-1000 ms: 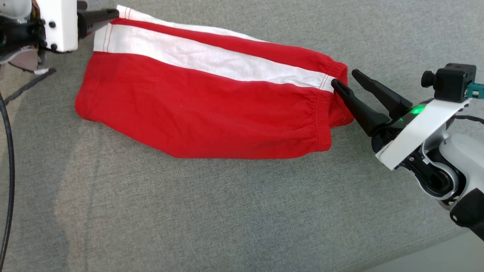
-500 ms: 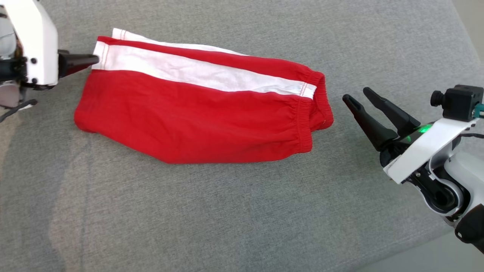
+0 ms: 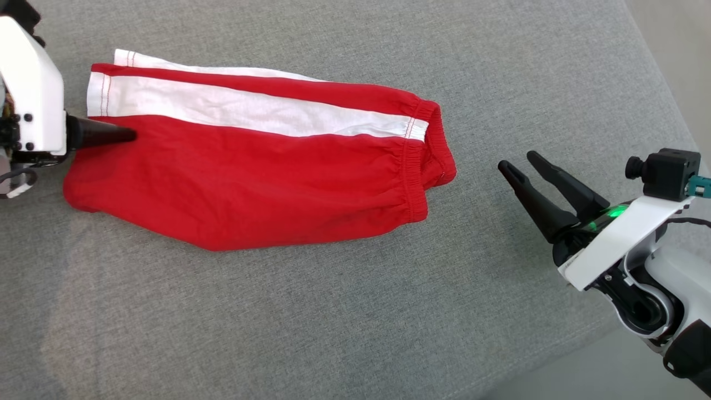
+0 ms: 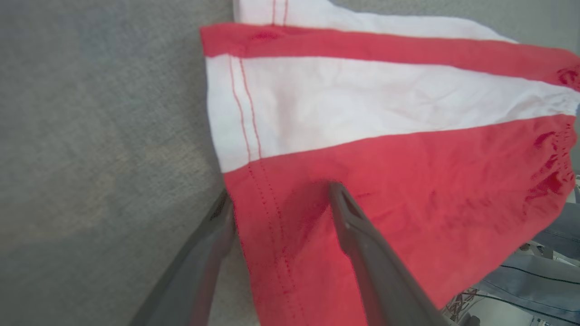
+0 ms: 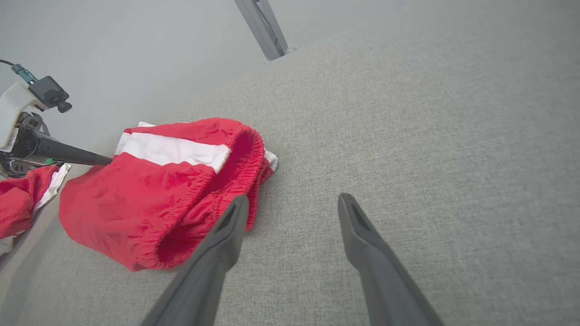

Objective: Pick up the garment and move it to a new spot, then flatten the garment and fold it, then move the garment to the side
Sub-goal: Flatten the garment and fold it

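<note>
- Garment (image 3: pixel 250 172): red shorts, broad white stripe (image 3: pixel 250 111) along the far side.
- Folded double, lying flat on grey cushion (image 3: pixel 333 322).
- Elastic waistband (image 3: pixel 414 166) faces the cushion's right edge.

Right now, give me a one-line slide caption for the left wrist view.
Open left gripper straddles the stitched hem of the red-and-white garment lying on the grey fabric surface.

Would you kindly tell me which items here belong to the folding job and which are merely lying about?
Job in hand:
red shorts
left end effector
right end effector

Just lying about:
second red garment
metal post
blue fabric
</note>
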You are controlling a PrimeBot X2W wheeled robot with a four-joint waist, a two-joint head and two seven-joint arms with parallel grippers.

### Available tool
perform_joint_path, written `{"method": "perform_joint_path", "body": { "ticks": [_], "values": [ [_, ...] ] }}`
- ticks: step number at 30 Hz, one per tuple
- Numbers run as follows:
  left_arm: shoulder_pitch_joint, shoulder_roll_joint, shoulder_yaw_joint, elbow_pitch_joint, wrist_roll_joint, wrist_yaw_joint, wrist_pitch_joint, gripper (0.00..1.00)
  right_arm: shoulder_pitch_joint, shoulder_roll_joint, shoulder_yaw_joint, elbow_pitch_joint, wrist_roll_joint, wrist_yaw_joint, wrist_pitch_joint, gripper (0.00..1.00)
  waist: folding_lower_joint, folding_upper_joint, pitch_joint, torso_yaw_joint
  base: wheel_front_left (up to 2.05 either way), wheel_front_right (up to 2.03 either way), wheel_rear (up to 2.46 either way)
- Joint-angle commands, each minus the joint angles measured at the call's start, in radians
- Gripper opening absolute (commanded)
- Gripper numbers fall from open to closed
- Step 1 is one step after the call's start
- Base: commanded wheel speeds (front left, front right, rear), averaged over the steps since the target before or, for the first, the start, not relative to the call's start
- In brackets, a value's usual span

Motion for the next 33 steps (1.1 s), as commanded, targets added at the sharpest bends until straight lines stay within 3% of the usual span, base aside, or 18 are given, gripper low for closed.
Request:
{"method": "perform_joint_path", "body": {
  "ticks": [1,7,8,11,18,21,33],
  "values": [
    [0.017,-0.011,0.005,-0.011,-0.016,0.002,0.006,1.0,0.011,0.006,-0.002,0.002,-0.002,0.0,-0.006,1.0,0.0,-0.0001,0.003,-0.006,0.0,0.0,0.0],
    [0.025,-0.033,0.02,-0.062,-0.046,0.015,0.007,1.0,0.018,0.021,0.003,0.012,-0.006,0.0,-0.011,1.0,0.0,-0.0001,0.006,-0.018,0.0,0.0,0.0],
    [0.023,-0.034,0.021,-0.067,-0.045,0.017,0.004,0.96,0.018,0.023,0.004,0.013,-0.007,0.0,-0.012,1.0,0.0,-0.0001,0.006,-0.019,0.0,0.0,0.0],
    [0.024,-0.032,0.019,-0.079,-0.039,0.021,-0.001,0.0,0.015,0.028,0.005,0.017,-0.007,0.0,-0.012,1.0,0.0,-0.0001,0.005,-0.02,0.0,0.0,0.0],
    [0.051,-0.039,0.04,-0.085,-0.053,0.025,-0.044,0.0,0.021,0.028,0.012,0.038,-0.007,0.0,-0.007,1.0,0.0,-0.0001,-0.025,0.004,0.0,0.0,0.0],
    [0.075,-0.056,0.052,-0.075,-0.071,0.047,-0.07,0.0,0.03,0.021,0.016,0.047,-0.002,0.0,0.001,1.0,0.0,-0.0001,-0.059,0.033,0.0,0.0,0.0],
    [0.225,-0.077,0.055,-0.085,-0.127,0.071,-0.11,0.0,0.058,0.004,0.032,0.081,0.005,0.0,0.037,1.0,0.0,-0.0001,-0.2,0.155,0.0,0.0,0.0]
  ]
}}
